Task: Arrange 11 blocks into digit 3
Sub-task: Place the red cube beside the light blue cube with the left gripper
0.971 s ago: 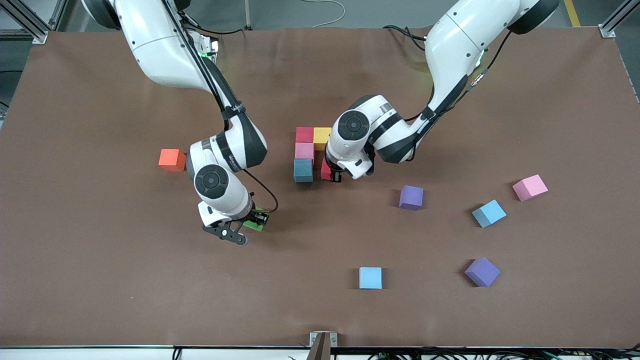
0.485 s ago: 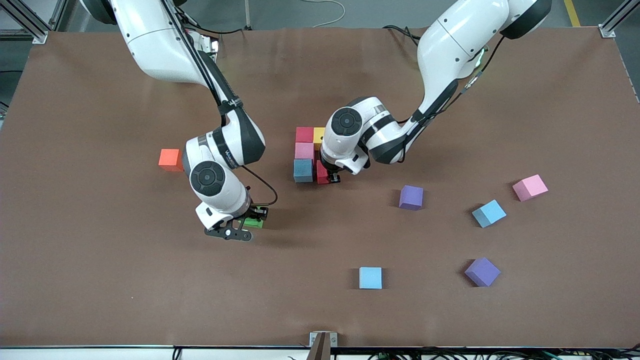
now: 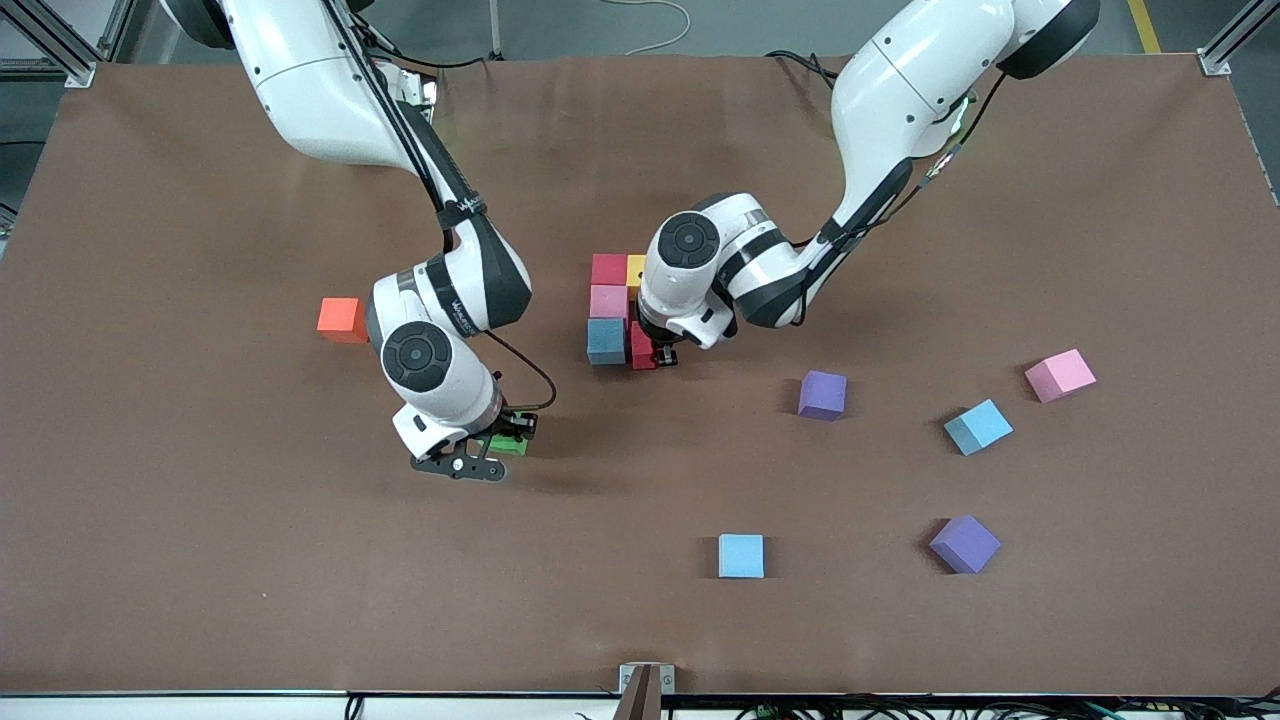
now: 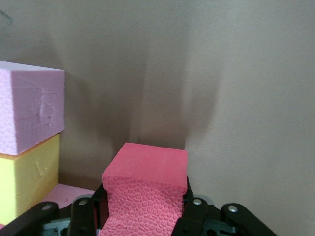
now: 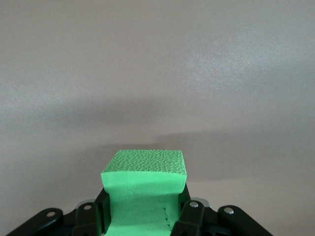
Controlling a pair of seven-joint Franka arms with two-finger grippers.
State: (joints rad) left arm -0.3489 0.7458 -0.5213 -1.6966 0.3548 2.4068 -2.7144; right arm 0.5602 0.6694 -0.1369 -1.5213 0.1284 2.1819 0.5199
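The left pincer (image 3: 655, 355) is clenched on a red block (image 3: 642, 346), holding it low just beside the dark blue block (image 3: 606, 340) of a small cluster in the middle of the desk (image 3: 200, 560), where another red block (image 3: 608, 268), a yellow block (image 3: 635, 270) and a pink block (image 3: 608, 301) touch. The right pincer (image 3: 500, 450) grips a green block (image 3: 510, 445) over bare desk. An orange block (image 3: 341, 318) sits toward the right arm's end. Two purple, two light blue and one pink cube lie scattered toward the left arm's end.
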